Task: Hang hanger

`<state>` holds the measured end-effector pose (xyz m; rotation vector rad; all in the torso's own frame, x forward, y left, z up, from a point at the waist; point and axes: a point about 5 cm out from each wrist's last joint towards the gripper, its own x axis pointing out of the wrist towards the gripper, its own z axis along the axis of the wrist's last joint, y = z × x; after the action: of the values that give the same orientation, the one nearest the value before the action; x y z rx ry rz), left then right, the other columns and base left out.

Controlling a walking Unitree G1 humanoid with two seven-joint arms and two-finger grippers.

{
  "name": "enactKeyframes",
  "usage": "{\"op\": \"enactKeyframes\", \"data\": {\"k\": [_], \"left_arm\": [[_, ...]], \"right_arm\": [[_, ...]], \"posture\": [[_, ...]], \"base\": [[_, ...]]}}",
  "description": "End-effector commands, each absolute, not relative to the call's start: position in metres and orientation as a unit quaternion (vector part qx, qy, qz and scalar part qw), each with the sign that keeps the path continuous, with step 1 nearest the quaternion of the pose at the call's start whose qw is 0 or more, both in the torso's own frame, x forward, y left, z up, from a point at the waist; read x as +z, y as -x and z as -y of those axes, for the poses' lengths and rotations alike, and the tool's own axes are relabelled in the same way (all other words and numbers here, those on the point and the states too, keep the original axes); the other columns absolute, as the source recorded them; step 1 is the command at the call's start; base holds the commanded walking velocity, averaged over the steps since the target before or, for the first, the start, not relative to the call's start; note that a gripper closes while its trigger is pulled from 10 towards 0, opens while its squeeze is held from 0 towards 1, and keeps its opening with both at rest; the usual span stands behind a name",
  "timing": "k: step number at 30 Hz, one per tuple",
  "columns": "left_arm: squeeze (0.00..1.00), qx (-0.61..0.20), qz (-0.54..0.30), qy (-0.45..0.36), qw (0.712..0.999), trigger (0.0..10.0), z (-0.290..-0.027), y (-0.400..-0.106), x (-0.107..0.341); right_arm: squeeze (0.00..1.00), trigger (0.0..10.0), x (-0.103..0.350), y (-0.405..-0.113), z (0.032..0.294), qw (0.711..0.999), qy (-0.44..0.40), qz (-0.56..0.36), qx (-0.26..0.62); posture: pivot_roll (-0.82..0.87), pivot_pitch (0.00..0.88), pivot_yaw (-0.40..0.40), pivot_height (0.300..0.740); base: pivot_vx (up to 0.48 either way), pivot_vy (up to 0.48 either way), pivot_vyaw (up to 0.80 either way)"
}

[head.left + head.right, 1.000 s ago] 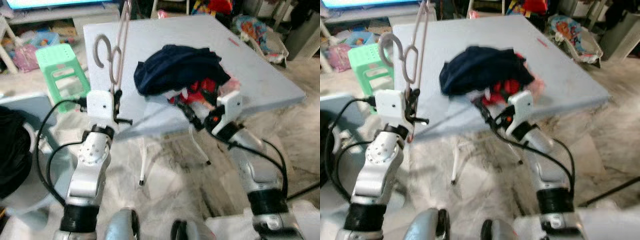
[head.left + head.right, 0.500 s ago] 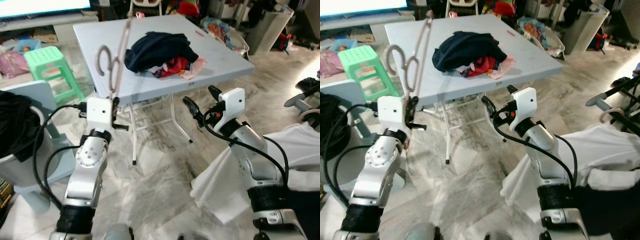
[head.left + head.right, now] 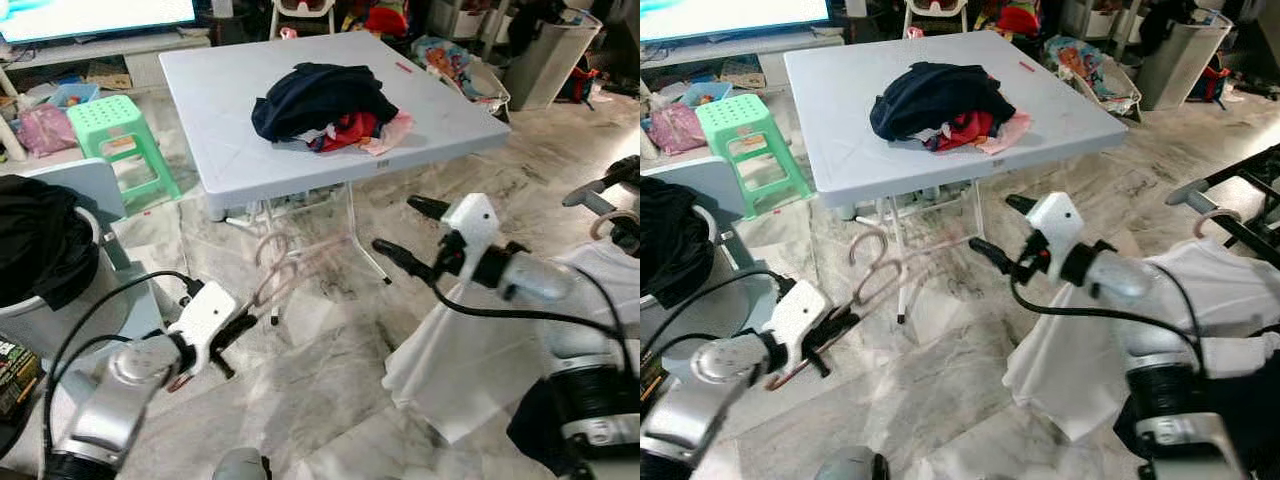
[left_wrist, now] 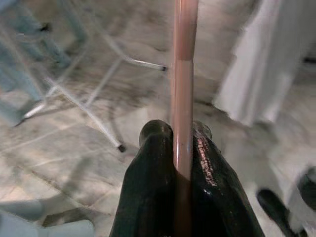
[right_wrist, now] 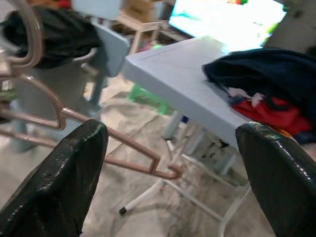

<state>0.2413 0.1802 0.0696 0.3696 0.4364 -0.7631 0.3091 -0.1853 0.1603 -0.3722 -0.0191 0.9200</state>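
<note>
Left tool (image 3: 825,335) clamps the thin pink hanger (image 3: 880,270) by one bar; right tool (image 3: 995,228) gapes wide. Hanger likely light, stiff, slippery; keep the bar grip.

Grey-veined pale marble tile floor (image 3: 330,350). Light grey square folding table (image 3: 230,110) with a heap of dark navy and red clothes (image 3: 325,100). Mint-green perforated plastic stool (image 3: 120,140) beside it. Lit screen (image 3: 100,12) behind.
</note>
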Motion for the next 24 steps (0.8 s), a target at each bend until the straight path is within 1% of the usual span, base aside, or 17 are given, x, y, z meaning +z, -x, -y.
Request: {"op": "enactKeyframes", "data": {"k": [1, 2, 3, 6, 7, 9, 12, 13, 16, 17, 18, 19, 20, 21, 22, 24], "left_arm": [[0.00, -0.418, -0.198, -0.183, 0.868, 10.0, -0.176, -0.237, 0.075], [0.00, -0.418, -0.198, -0.183, 0.868, 10.0, -0.176, -0.237, 0.075], [0.00, -0.450, -0.199, -0.182, 0.851, 10.0, -0.176, -0.232, 0.077], [0.00, -0.489, -0.197, -0.180, 0.830, 10.0, -0.173, -0.228, 0.080], [0.00, -0.506, -0.197, -0.174, 0.821, 10.0, -0.171, -0.226, 0.082], [0.00, -0.518, -0.196, -0.166, 0.816, 10.0, -0.168, -0.225, 0.084], [0.00, -0.535, -0.191, -0.167, 0.806, 10.0, -0.164, -0.224, 0.086], [0.00, -0.544, -0.188, -0.169, 0.800, 10.0, -0.163, -0.224, 0.087], [0.00, -0.553, -0.187, -0.168, 0.795, 10.0, -0.161, -0.223, 0.086], [0.00, -0.555, -0.185, -0.166, 0.794, 10.0, -0.159, -0.223, 0.085], [0.00, -0.558, -0.185, -0.165, 0.792, 10.0, -0.158, -0.222, 0.085], [0.00, -0.565, -0.186, -0.166, 0.787, 10.0, -0.155, -0.221, 0.083], [0.00, -0.565, -0.186, -0.166, 0.787, 10.0, -0.155, -0.221, 0.083], [0.00, -0.571, -0.185, -0.167, 0.782, 10.0, -0.152, -0.221, 0.082], [0.00, -0.577, -0.184, -0.168, 0.778, 10.0, -0.149, -0.220, 0.082], [0.00, -0.582, -0.183, -0.169, 0.774, 10.0, -0.147, -0.220, 0.081]], "right_arm": [[0.00, 10.0, 0.162, -0.307, 0.185, 0.850, 0.189, -0.012, 0.491], [0.00, 10.0, 0.162, -0.307, 0.185, 0.850, 0.189, -0.012, 0.491], [0.00, 10.0, 0.161, -0.303, 0.188, 0.824, 0.195, -0.039, 0.530], [0.00, 10.0, 0.159, -0.299, 0.189, 0.785, 0.205, -0.075, 0.580], [0.00, 10.0, 0.158, -0.298, 0.188, 0.766, 0.213, -0.089, 0.600], [0.00, 10.0, 0.158, -0.298, 0.185, 0.753, 0.217, -0.096, 0.614], [0.00, 10.0, 0.153, -0.297, 0.175, 0.722, 0.216, -0.114, 0.647], [0.00, 10.0, 0.147, -0.297, 0.171, 0.706, 0.220, -0.124, 0.661], [0.00, 10.0, 0.137, -0.297, 0.166, 0.692, 0.223, -0.142, 0.672], [0.00, 8.4, 0.129, -0.298, 0.164, 0.686, 0.224, -0.165, 0.672], [0.00, 8.4, 0.123, -0.298, 0.163, 0.680, 0.225, -0.181, 0.674], [0.00, 0.3, 0.112, -0.299, 0.161, 0.667, 0.235, -0.206, 0.676], [0.00, 0.3, 0.112, -0.299, 0.161, 0.667, 0.235, -0.206, 0.676], [0.00, 0.0, 0.106, -0.300, 0.156, 0.662, 0.237, -0.218, 0.676], [0.00, 0.0, 0.103, -0.301, 0.150, 0.658, 0.234, -0.222, 0.681], [0.00, 0.0, 0.103, -0.302, 0.147, 0.653, 0.232, -0.223, 0.685]], "posture": [[0.05, 0.016, -0.029, 0.740], [0.05, 0.016, -0.029, 0.740], [0.05, 0.015, -0.030, 0.740], [0.05, 0.015, -0.030, 0.740], [0.05, 0.012, -0.032, 0.740], [0.04, 0.012, -0.033, 0.740], [0.05, 0.011, -0.035, 0.740], [0.05, 0.011, -0.035, 0.740], [0.04, 0.005, -0.033, 0.740], [0.04, 0.001, -0.029, 0.740], [0.04, 0.001, -0.029, 0.740], [0.04, 0.001, -0.029, 0.740], [0.04, 0.001, -0.029, 0.740], [0.05, 0.000, -0.027, 0.740], [0.06, 0.000, -0.029, 0.740], [0.06, 0.000, -0.032, 0.740]], "base": [[0.000, 0.000, 0.00], [0.000, 0.000, 0.00], [0.000, 0.000, 0.00], [0.000, 0.000, 0.00], [0.000, 0.000, 0.00], [0.000, 0.000, 0.00], [0.000, 0.000, 0.00], [0.000, 0.000, 0.00], [0.000, 0.000, 0.00], [0.000, 0.000, 0.00], [0.000, 0.000, 0.00], [0.000, 0.000, 0.00], [0.000, 0.000, 0.00], [0.000, 0.000, 0.00], [0.000, 0.000, 0.00], [0.000, 0.000, 0.00]]}}
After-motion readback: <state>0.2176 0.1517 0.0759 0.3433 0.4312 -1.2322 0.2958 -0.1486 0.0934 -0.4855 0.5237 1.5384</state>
